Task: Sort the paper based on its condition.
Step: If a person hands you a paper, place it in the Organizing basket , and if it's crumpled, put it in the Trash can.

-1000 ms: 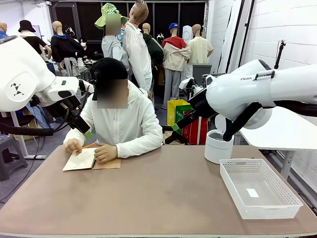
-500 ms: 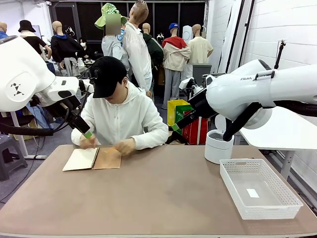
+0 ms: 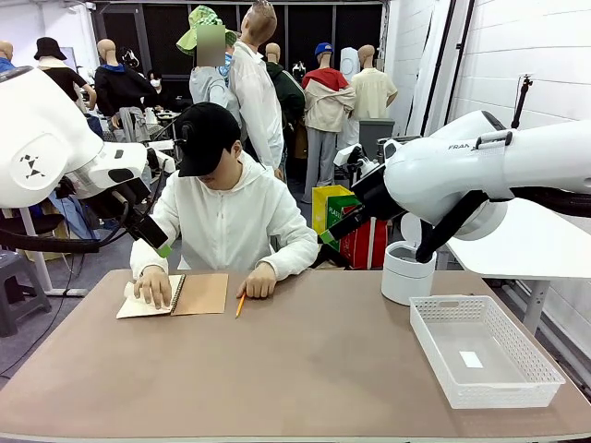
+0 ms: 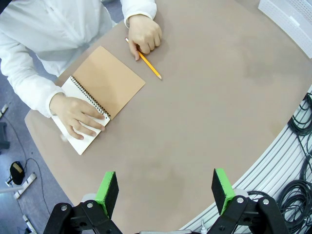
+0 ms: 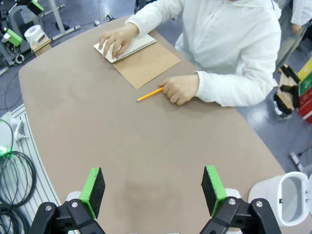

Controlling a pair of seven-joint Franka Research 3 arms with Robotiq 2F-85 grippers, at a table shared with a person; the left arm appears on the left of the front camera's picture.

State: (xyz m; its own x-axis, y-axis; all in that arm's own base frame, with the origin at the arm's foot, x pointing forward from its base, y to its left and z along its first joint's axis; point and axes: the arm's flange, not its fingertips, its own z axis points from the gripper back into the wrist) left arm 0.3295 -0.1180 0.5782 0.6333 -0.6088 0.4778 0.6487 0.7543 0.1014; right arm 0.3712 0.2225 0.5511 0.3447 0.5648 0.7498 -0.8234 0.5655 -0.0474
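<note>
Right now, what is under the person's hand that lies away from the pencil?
The hand rests flat on the open white page of the spiral notebook. Anything written beneath the palm and fingers is covered, so it cannot be read.

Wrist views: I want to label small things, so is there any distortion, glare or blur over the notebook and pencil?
Left wrist view: wide-angle bending curves the table edge, yet notebook and pencil are sharp. Right wrist view: same bending, no glare, both sharp. Front view: even light, soft shadows.
</note>
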